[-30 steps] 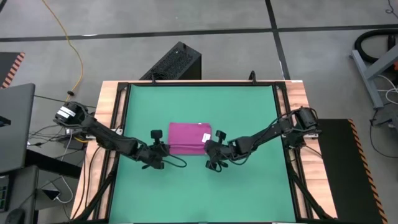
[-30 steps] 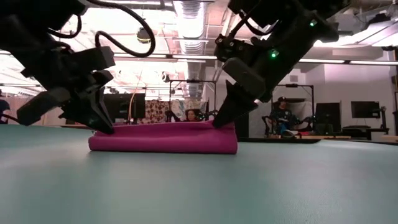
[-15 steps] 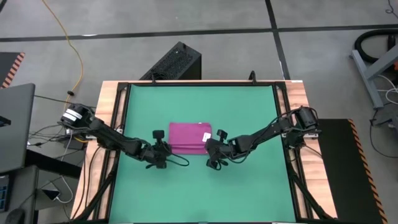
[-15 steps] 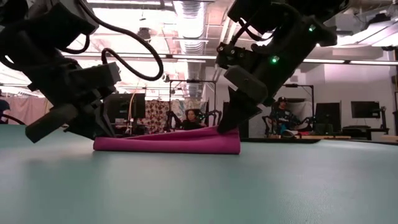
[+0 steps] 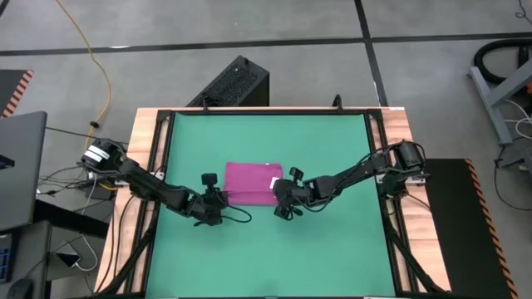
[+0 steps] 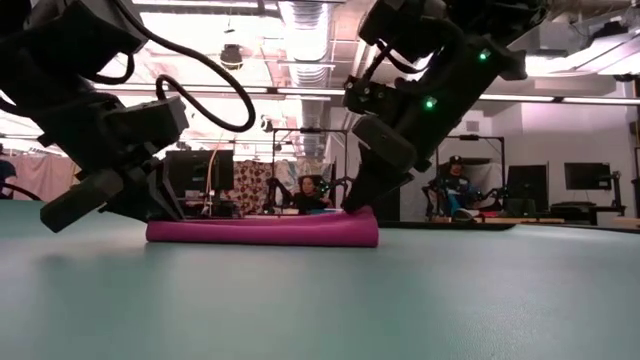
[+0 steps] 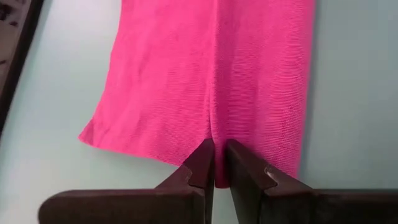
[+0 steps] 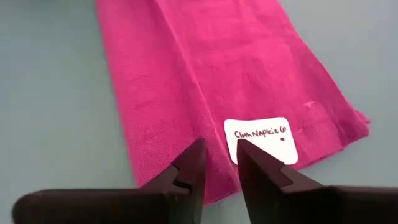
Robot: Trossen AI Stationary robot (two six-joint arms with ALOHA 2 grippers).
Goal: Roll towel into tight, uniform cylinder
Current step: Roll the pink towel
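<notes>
Magenta-pink soft cloth towel (image 5: 251, 183) now lies flatter; left tool (image 7: 216, 163) pinches its edge, right tool (image 8: 217, 163) has parted, so rolling restarts.

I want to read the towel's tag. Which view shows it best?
The right wrist view: the white tag is close up, handwriting legible, beside the right gripper. The high view shows only a white speck on the towel; the low and left wrist views don't show it.

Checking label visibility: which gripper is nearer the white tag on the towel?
Right. The right gripper sits at the white tag on the towel; the left gripper pinches the opposite end, away from the tag.
</notes>
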